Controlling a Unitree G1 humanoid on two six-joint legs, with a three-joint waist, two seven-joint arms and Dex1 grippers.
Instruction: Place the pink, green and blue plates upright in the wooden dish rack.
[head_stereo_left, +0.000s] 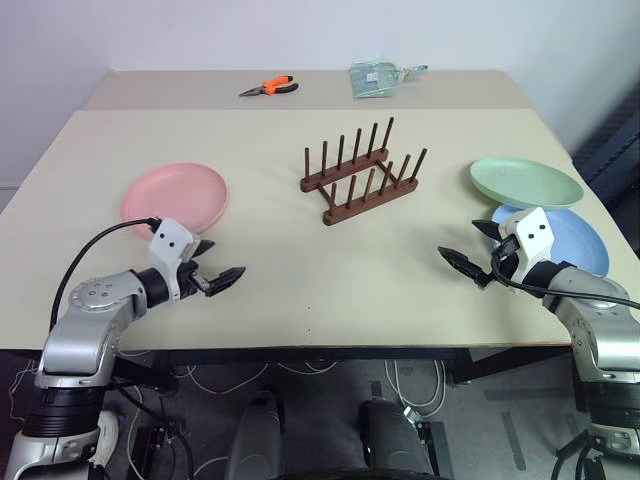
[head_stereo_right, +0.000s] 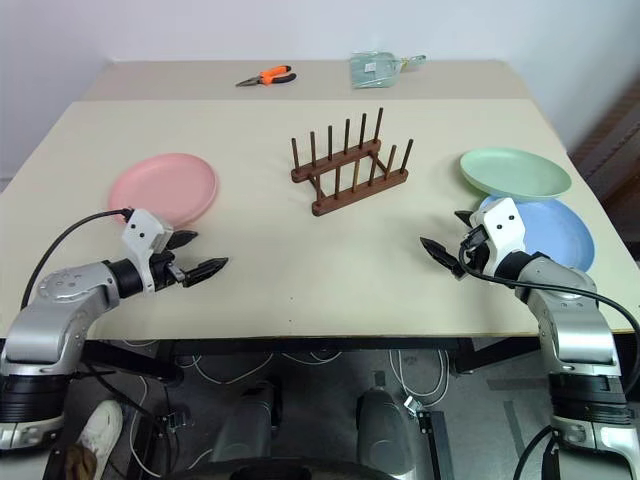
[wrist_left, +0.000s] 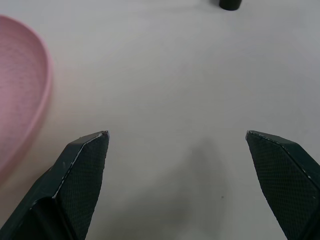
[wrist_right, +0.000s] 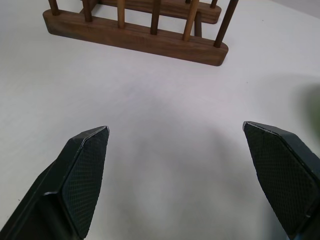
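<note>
1. Plates lie flat on the counter, none in the rack yet: the pink plate (head_stereo_left: 174, 196) near the left edge, the green plate (head_stereo_left: 526, 182) near the right edge, with its near rim overlapping the blue plate (head_stereo_left: 572, 240) just in front of it.
2. Rack (head_stereo_left: 362, 172) stands empty mid-counter, toward the far edge, its two rows of pegs upright.
3. Handling, as a judgement: the plates look light, stiff and matte, so not very slippery, but shallow and flat on the counter; the raised rim is the only place to pinch. The green one, propped on the blue, offers a lifted edge and probably comes first.
4. Left tool (head_stereo_left: 217, 276) hovers near the front edge beside the pink plate, fingers wide apart, holding nothing.
5. Right tool (head_stereo_left: 472, 255) hovers near the front edge beside the blue plate, fingers likewise spread and empty.
6. Hard to make out: part of the blue plate sits hidden under the green plate and behind the right arm. Neither tool touches the counter.
7. Pliers (head_stereo_left: 270, 87) and a clear packet (head_stereo_left: 378, 79) lie along the far edge.
</note>
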